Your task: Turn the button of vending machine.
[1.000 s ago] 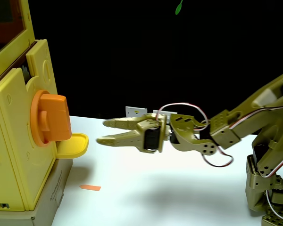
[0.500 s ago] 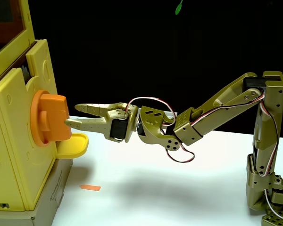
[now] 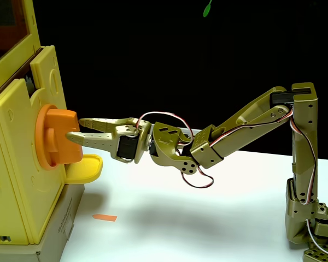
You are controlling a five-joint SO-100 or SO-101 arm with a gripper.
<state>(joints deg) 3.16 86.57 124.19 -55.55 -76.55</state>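
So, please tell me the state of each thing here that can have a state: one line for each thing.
button: on the vending machine's side panel, bar upright, gripper fingertips at its edge.
gripper: open, one finger above the other, not closed on the bar.
vending machine: upright on a grey base.
yellow tray: sticking out under the button, nothing seen in it.
orange scrap: flat on the table.

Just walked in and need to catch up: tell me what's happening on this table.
An olive-green robot arm is reaching across the white table toward a pale-yellow toy vending machine. Its gripper is open, with the fingertips right at the thick bar of the orange knob. The fingers are not closed on the knob. Below the knob sits a small yellow tray, and a scrap of orange tape lies on the table.
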